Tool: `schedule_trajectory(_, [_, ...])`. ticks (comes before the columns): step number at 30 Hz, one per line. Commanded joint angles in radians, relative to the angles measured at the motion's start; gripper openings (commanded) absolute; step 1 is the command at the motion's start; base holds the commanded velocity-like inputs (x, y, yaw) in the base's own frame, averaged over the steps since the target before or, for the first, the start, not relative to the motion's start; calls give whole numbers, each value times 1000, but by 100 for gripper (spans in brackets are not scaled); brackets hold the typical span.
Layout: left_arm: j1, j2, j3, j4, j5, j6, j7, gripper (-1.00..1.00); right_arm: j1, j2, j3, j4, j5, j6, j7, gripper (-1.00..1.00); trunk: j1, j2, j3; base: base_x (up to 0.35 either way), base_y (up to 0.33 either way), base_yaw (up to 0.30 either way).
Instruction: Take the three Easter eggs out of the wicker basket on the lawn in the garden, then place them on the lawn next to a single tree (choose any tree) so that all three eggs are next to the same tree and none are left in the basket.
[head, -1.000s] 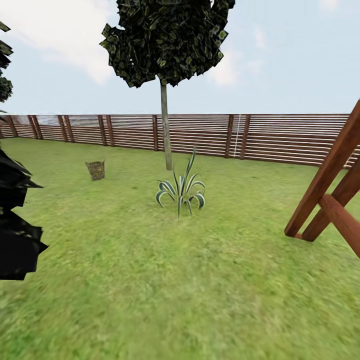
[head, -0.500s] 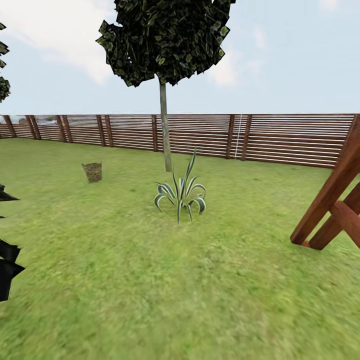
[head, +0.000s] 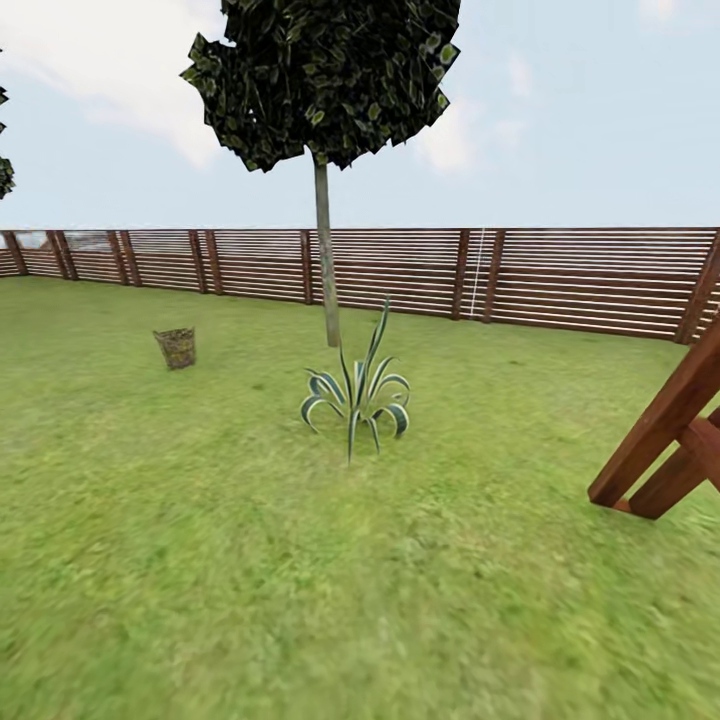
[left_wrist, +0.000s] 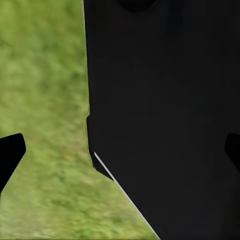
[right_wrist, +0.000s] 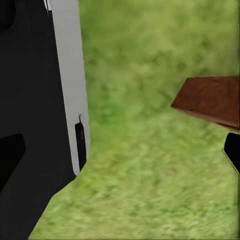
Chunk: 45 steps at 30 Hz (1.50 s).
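The wicker basket (head: 176, 348) stands small and far off on the lawn (head: 300, 580), left of centre in the head view. The Easter eggs are hidden; the basket is too distant to see inside. A tree (head: 326, 260) with a thin pale trunk and dark crown rises to the basket's right, in front of the fence. In the left wrist view my left gripper (left_wrist: 120, 152) is open, one dark fingertip (left_wrist: 10, 155) over blurred grass beside my black body. In the right wrist view my right gripper (right_wrist: 120, 154) is open over grass, holding nothing.
A striped agave (head: 356, 395) grows just in front of the tree. A wooden swing frame (head: 665, 440) stands at the right, and a brown beam (right_wrist: 212, 100) shows in the right wrist view. A slatted wooden fence (head: 560, 275) closes the back of the garden.
The whole head view has shifted: the dark bush at the left edge has slid out of the picture and the swing frame sits further right. The camera moved, not the things.
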Motion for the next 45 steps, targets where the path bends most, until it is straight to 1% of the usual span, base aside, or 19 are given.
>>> schedule_trajectory(1, [1, 0, 0, -2, 0, 0, -1, 100, 0, 0, 0, 0, 0, 0, 0, 100, 1, 0, -1, 345, -110, 0])
schedule_trajectory(11, [1, 0, 0, -2, 0, -1, -1, 100, 0, 1, -2, 0, -1, 2, -1, 100, 1, 0, -1, 318, -100, 22])
schedule_trajectory(16, [1, 0, 1, -2, 0, -4, -2, 100, 0, 4, -1, 0, -1, 3, -3, 100, 1, 0, -1, 55, -16, 237])
schedule_trajectory(28, [1, 0, 0, -2, 0, -3, -1, 100, 0, 2, -3, 0, -2, 4, -2, 100, 1, 0, -1, 18, -1, 295])
schedule_trajectory(40, [1, 0, 0, -2, 0, -3, -2, 100, 0, 0, -2, 0, 1, 3, -2, 100, 1, 0, -1, 333, 0, 48])
schedule_trajectory(45, [1, 0, 0, -2, 0, -3, -2, 100, 0, 2, -2, 0, 0, 4, -2, 100, 1, 0, -1, 344, 0, 199])
